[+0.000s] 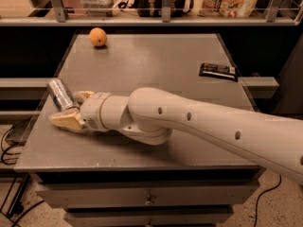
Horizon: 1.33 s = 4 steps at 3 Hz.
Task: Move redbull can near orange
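One pincer (72, 109) is closing around the can (60, 93) at the table's (156, 60) left edge. The orange (98, 37) lies well apart, at the back

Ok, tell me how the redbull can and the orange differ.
The redbull can is a silver cylinder; the orange is a round fruit. The can lies tilted in the gripper near the left edge of the table; the orange sits free near the back edge. The can is longer than the orange. Both are toward the table's left.
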### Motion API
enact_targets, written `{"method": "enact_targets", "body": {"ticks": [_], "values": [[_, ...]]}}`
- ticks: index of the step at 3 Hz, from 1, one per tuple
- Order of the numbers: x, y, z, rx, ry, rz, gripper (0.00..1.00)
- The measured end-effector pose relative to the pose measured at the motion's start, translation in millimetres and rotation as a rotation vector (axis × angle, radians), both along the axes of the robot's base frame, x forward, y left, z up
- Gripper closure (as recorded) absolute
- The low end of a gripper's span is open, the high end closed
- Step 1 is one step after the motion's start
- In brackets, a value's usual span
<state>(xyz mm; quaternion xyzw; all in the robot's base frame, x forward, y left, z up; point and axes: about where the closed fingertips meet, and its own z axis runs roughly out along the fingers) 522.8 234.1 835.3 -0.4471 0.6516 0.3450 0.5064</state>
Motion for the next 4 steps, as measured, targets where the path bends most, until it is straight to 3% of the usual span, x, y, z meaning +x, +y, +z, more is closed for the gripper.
{"method": "enact_targets", "body": {"ticks": [2,3,4], "values": [[19,-33,11,-0.013,-0.035,-0.115,0.87],[28,-53,23,-0.029,-0.05,-0.137,1.0],[46,-81,30,-0.031,-0.047,-0.155,1.0]]}}
